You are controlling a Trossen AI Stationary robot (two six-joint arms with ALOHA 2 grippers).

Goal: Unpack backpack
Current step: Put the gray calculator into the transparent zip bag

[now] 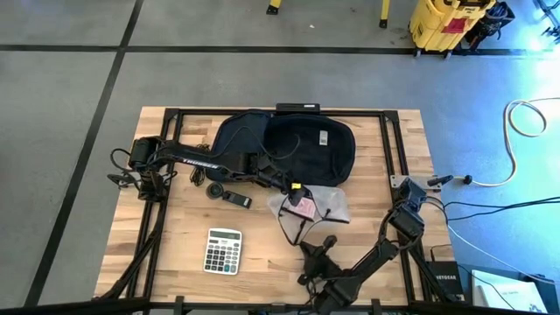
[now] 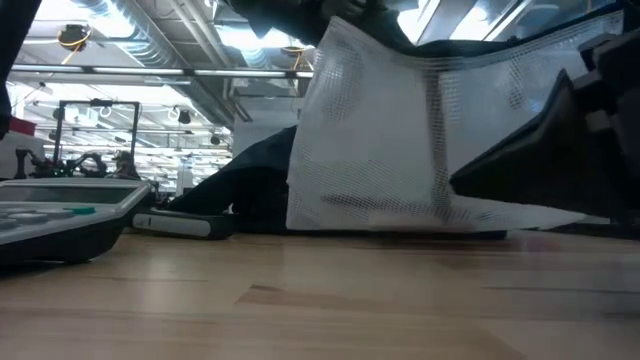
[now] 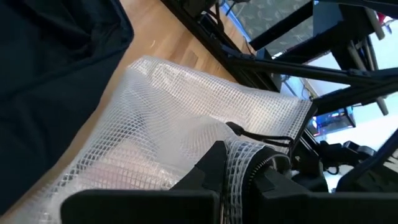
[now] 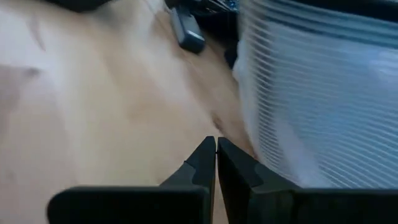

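Backpack point(image 1: 297, 149): dark navy, rounded, lying flat at the middle of the table's far edge, a small pale label on its front; in the low view it is a dark mound point(image 2: 245, 185) behind the mesh.
Table point(image 1: 262, 254): light wood top with a black frame along its edges.
Mesh pouch point(image 1: 311, 207): translucent white netting with a dark drawstring, just in front of the backpack's near edge, towards the middle of the table; something pinkish shows through it. In the low view it hangs as a raised sheet point(image 2: 400, 130).
Left gripper point(image 1: 293, 186): reaches from the table's left edge across the backpack's near side; its fingers point(image 3: 211, 168) are clenched on a pinch of the mesh pouch point(image 3: 186, 118), netting bunched between them.
Right gripper point(image 1: 319, 249): low over the table near the middle of the near edge, just beside the mesh pouch; fingers point(image 4: 202, 163) pressed together, grasping nothing, with the netting point(image 4: 311, 93) close alongside.
Calculator point(image 1: 223, 251): white with dark grey keys, near the table's near-left corner, well apart from the backpack.
Small dark items point(image 1: 229, 194): a round piece and a flat oblong one on the wood left of the pouch; what they are I cannot tell.
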